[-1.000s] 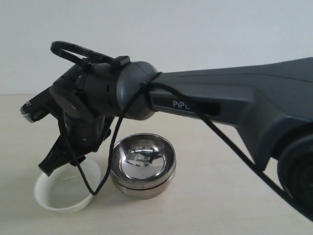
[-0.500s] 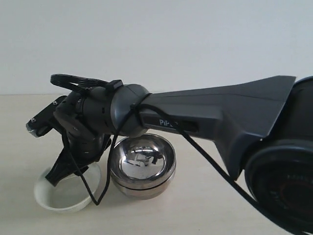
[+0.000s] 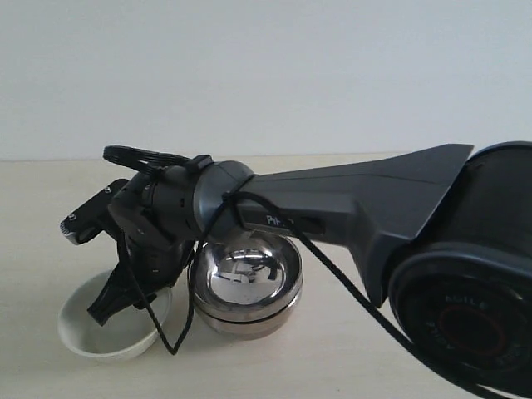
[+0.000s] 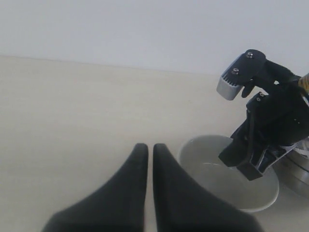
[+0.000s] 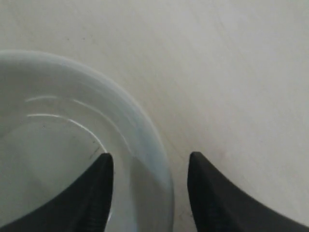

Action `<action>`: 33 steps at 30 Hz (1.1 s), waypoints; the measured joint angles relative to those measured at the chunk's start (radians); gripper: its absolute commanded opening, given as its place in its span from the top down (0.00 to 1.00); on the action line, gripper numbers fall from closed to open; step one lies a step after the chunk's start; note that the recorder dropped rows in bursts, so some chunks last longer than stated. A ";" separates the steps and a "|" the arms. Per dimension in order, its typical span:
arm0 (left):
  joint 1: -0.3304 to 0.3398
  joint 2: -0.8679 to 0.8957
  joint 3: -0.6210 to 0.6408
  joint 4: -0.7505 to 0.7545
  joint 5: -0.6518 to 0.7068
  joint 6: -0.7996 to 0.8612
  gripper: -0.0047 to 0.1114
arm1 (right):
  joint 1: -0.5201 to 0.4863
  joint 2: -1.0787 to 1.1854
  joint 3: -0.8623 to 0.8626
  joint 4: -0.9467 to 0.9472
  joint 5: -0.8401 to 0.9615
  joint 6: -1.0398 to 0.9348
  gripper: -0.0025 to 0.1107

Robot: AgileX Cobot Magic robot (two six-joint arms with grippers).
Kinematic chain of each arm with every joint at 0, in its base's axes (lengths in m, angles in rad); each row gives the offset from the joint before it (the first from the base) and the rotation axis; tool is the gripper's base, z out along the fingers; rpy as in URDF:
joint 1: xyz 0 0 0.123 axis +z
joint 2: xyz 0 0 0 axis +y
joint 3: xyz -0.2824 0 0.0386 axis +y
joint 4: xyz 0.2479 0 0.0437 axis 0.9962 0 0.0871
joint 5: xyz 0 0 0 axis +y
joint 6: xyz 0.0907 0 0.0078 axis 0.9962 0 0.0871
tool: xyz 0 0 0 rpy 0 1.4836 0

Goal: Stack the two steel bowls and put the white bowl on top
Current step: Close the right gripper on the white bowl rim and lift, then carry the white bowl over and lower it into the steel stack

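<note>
Left gripper pinched together, empty, hovering over the table near the white bowl. Right gripper reaches across, jaws spread, straddling that bowl's rim: one finger inside, one outside, not yet clamped. Just right of it, the two steel bowls sit nested. We judge white-bowl pickup is in hand. Next: pinch rim, lift, centre over stack, lower. Table pale and matte; wall plain white.

Matte dark-grey arm with a rounded joint and partial white lettering; thin black cable tied round and trailing along it; silver block with two screws; left gripper with black tapered fingers
</note>
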 measured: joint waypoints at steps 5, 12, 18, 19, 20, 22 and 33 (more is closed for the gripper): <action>0.000 0.000 0.000 0.000 0.000 0.000 0.93 | 0.000 0.026 0.000 0.015 0.001 -0.002 0.71; 0.000 0.000 0.000 0.000 0.000 0.000 0.93 | -0.004 0.016 -0.009 0.042 -0.016 0.000 0.98; 0.000 0.000 0.000 0.000 0.000 0.000 0.93 | -0.004 0.007 -0.009 0.048 -0.023 0.000 0.98; 0.000 0.000 0.000 0.000 0.000 0.000 0.93 | -0.004 0.004 -0.009 0.052 -0.021 0.000 0.98; 0.000 0.000 0.000 0.000 0.000 0.000 0.93 | -0.004 -0.001 -0.009 0.052 -0.016 0.000 0.98; 0.000 0.000 0.000 0.000 0.000 0.000 0.93 | -0.004 -0.029 -0.009 0.057 0.003 -0.002 0.98; 0.000 0.000 0.000 0.000 0.000 0.000 0.93 | -0.004 -0.190 0.001 0.164 0.042 -0.034 0.98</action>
